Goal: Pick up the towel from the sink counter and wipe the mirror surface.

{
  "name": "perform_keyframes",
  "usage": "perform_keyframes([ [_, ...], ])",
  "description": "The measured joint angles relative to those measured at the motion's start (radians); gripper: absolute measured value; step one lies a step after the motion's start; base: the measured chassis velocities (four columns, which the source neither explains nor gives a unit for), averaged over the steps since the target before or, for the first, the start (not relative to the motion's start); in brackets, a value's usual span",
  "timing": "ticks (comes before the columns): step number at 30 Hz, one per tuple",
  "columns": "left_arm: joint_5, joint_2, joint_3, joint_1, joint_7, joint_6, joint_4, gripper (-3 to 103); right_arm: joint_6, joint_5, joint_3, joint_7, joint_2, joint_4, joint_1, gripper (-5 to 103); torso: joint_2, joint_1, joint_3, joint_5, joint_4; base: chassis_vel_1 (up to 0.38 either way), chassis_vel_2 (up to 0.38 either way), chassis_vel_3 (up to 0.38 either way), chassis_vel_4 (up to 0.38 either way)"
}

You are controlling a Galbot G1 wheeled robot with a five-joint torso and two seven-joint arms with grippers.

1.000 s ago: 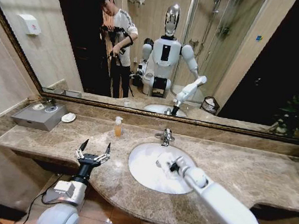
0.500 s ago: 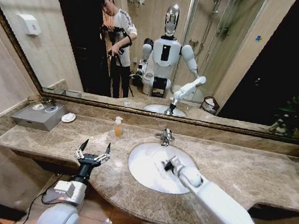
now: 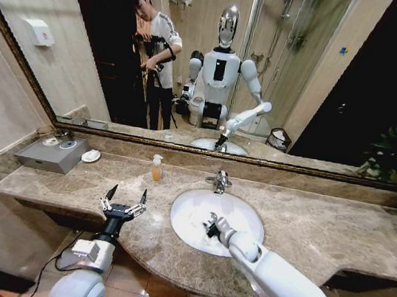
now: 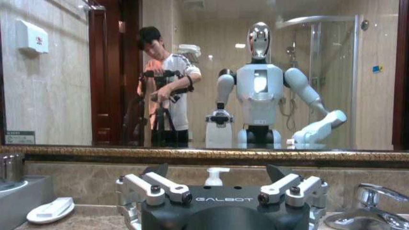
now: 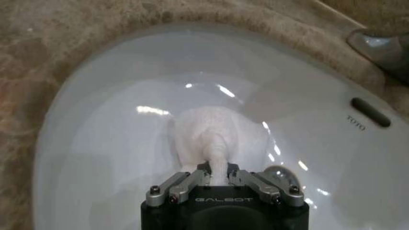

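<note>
In the basin [image 5: 96,120], right end effector [image 5: 216,173] pinches the towel [image 5: 214,134].

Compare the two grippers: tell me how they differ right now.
The right gripper is shut on the white towel over the basin; the left gripper is open and holds nothing. The right reaches over the sink, while the left hovers at the counter's front edge. Both are black with silver fingers.

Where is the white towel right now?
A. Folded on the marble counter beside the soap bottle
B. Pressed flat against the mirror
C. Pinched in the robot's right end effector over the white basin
C: the right wrist view shows the right end effector shut on a fold of the white towel, hanging inside the white oval basin.
</note>
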Motion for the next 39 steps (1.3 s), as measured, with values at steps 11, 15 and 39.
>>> perform_keyframes([
  [11,0.0,0.0,0.0,0.0,0.0,0.0,0.0,100,0.041,-0.039,0.041,0.007,0.141,-0.212,0.123,11,0.0,0.0,0.0,0.0003,0.0004,0.0,0.0,0.0,0.0],
  [15,0.0,0.0,0.0,0.0,0.0,0.0,0.0,100,0.032,-0.024,0.011,0.008,0.109,-0.14,0.086,11,0.0,0.0,0.0,0.0004,0.0004,0.0,0.0,0.0,0.0],
  [39,0.0,0.0,0.0,0.0,0.0,0.0,0.0,100,0.023,-0.003,-0.012,0.041,0.11,-0.116,0.064,11,0.0,0.0,0.0,0.0005,-0.0001,0.0,0.0,0.0,0.0],
])
